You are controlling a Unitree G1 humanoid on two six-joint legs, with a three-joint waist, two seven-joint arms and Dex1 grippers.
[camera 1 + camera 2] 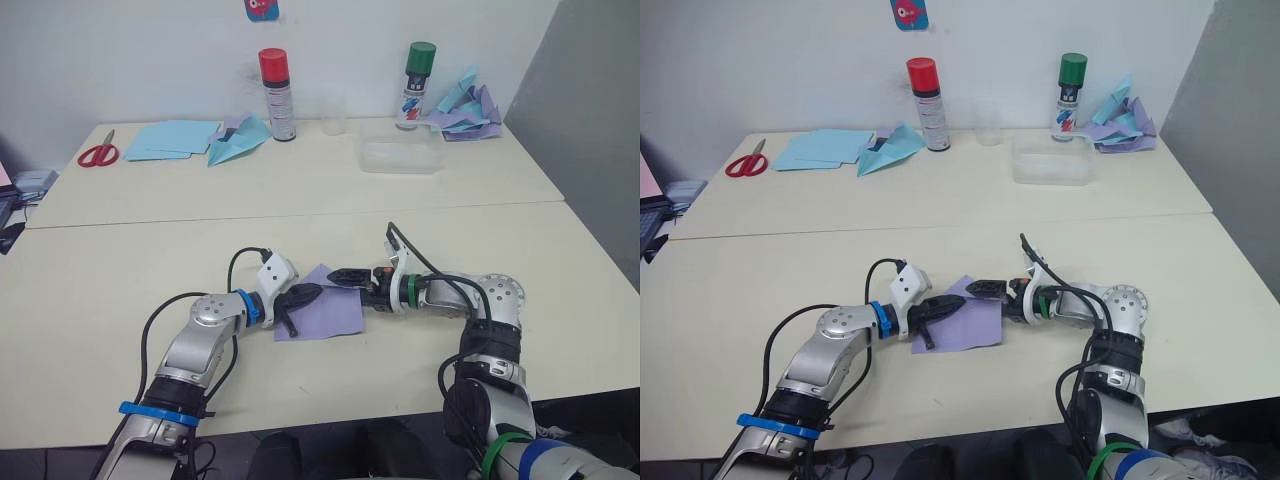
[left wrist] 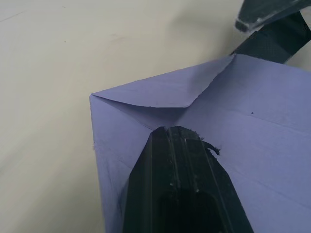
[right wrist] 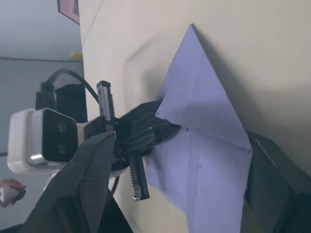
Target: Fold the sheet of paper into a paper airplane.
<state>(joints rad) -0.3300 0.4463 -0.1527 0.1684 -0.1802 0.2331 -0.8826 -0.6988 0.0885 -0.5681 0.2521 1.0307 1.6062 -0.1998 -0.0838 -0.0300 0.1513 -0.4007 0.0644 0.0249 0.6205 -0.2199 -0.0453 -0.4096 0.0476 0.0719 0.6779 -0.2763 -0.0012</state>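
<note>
I have the sheet of paper (image 1: 322,306) lying flat on the near table (image 1: 90,290), right between my two grippers, with its far-right corner already turned in as a small triangular flap (image 2: 165,92). My left gripper (image 1: 297,299) comes in over the sheet's left edge; in its wrist view its shut jaws press down on the paper just below the flap. My right gripper (image 1: 345,273) reaches across at the sheet's far edge, its jaws part open above the paper and holding nothing. The risk I judge from here is the flap springing open or the whole sheet skating on the smooth table if the left gripper lifts before the crease is set; thin paper will also buckle if the right gripper pushes along it rather than down. The two grippers sit very close, so a clumsy inward move could knock them together and drag the sheet askew. The blue paper plane (image 1: 238,140) and scissors (image 1: 98,153) on the far table are well apart.
</note>
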